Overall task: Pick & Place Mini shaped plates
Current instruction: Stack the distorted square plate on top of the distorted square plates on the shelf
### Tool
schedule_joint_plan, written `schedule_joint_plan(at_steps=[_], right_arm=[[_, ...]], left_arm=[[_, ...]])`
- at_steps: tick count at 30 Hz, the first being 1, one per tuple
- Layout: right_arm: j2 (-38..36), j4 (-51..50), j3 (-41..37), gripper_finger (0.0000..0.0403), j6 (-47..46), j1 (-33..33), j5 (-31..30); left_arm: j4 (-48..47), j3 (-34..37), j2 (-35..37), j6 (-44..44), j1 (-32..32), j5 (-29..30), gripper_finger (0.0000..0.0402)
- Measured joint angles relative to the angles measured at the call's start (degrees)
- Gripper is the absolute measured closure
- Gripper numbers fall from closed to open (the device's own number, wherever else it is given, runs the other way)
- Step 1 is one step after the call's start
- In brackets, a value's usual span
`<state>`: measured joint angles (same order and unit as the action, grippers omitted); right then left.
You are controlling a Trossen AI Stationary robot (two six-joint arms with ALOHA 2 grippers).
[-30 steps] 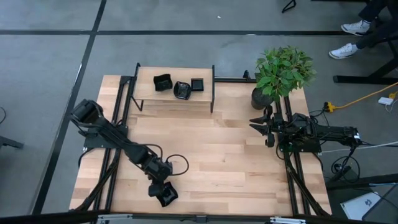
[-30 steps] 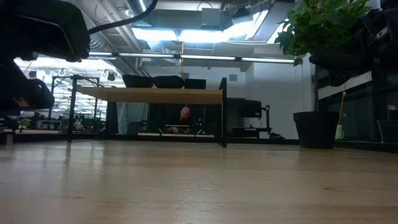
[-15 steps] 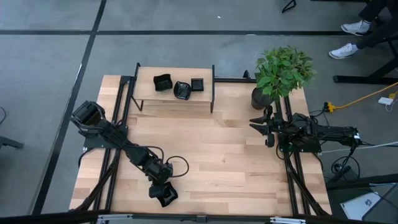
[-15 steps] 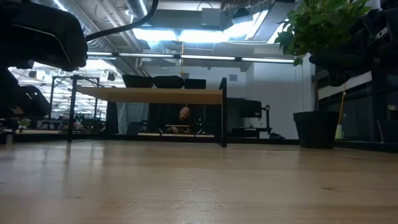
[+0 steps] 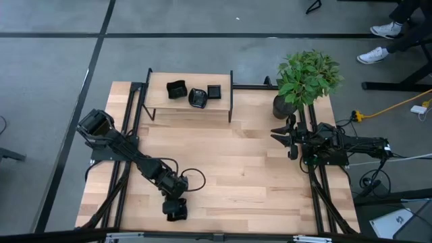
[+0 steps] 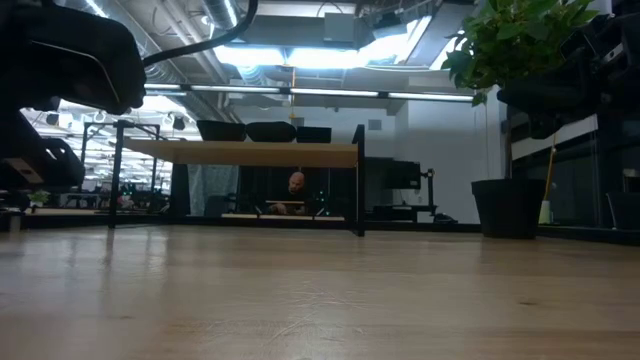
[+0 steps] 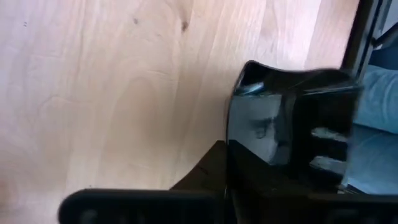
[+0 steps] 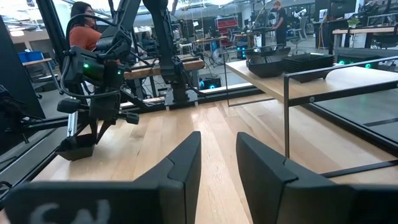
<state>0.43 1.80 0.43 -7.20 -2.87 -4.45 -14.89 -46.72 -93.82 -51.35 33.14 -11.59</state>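
Observation:
A glossy black mini shaped plate (image 5: 177, 212) lies close to the table's near edge, left of the middle, with my left gripper (image 5: 175, 204) shut on it from above. The left wrist view shows the plate (image 7: 289, 118) to the right of the fingertips. Three more mini plates (image 5: 196, 94) sit on top of the small wooden shelf (image 5: 156, 102) at the table's far side. My right gripper (image 8: 217, 163) waits at the right edge by the plant, level and open, with nothing between its fingers. My left gripper pinches the plate at its rim (image 7: 239, 152) between the two fingers, coming down on it at a slant from the far left. Both fingers show in the left wrist view, one in front of the plate. In the right wrist view the plate (image 8: 76, 147) sits tilted beneath the fingers, its lower side on the table.
A potted plant (image 5: 307, 79) in a dark pot (image 6: 508, 207) stands at the table's far right corner. The shelf's black metal legs (image 6: 358, 180) reach down to the table. Bare wood (image 5: 243, 169) stretches between the two arms. A person (image 8: 84, 28) sits in the room beyond.
My left gripper has shut on the mini plate without shifting its place. The plate, which showed wide and flat beside the fingers, now shows narrower and tipped up under them.

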Motion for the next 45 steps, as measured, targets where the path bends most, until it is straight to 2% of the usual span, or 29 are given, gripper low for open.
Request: schedule_joint_plan(at_steps=[12, 20, 40, 45], right_arm=[[0.0, 0.0, 0.0, 0.03, 0.0, 0.0, 0.0], [0.0, 0.0, 0.0, 0.03, 0.0, 0.0, 0.0], [0.0, 0.0, 0.0, 0.03, 0.0, 0.0, 0.0], [0.0, 0.0, 0.0, 0.03, 0.0, 0.0, 0.0]], left_arm=[[1.5, 0.0, 0.0, 2.9, -2.3, -0.1, 0.0399], [4.7, 0.0, 1.0, 5.1, -5.7, -3.6, 0.0399], [7.6, -0.2, 8.3, 8.7, -21.8, -7.0, 0.0399], [7.4, -2.2, 8.7, 12.4, -25.3, -7.6, 0.0399]])
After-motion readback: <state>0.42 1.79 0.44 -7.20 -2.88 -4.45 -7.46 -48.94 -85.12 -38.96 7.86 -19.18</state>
